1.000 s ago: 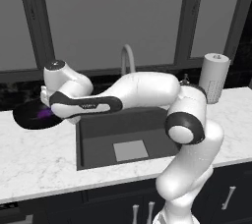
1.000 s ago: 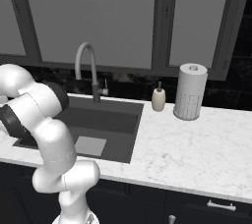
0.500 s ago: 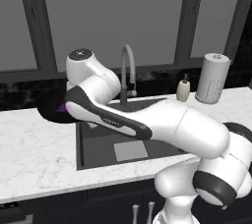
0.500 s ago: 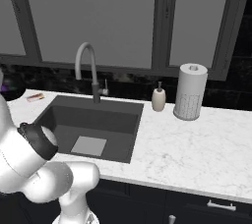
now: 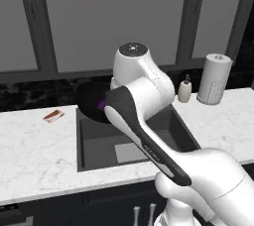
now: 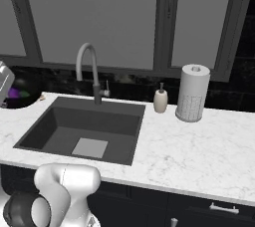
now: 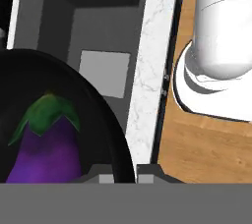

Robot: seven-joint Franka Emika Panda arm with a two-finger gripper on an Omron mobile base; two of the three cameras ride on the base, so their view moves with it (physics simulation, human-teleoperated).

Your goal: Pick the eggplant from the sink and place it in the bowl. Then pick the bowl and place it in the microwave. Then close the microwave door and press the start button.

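Hand view: bowl [image 7: 106, 120] is black, fills lower left of frame, w/ eggplant [image 7: 47, 144] lying inside it, green stem end pointing up-frame. Gripper [image 7: 124, 178] sits at bottom edge w/ bowl rim between its two finger tips, pinching the rim; eggplant is just left of the tips, not touching them. Beyond the bowl: sink [image 7: 59, 16] w/ pale square on its floor, marble counter [image 7: 147, 85] edge, wood floor. Left base view: bowl [image 5: 92, 102] held up in the air over sink's [image 5: 94, 145] back-left corner, tilted, purple bit of eggplant [image 5: 101, 104] showing by the arm. Right base view: bowl [image 6: 22, 96] at far left edge, sink [image 6: 64, 126] basin below it.
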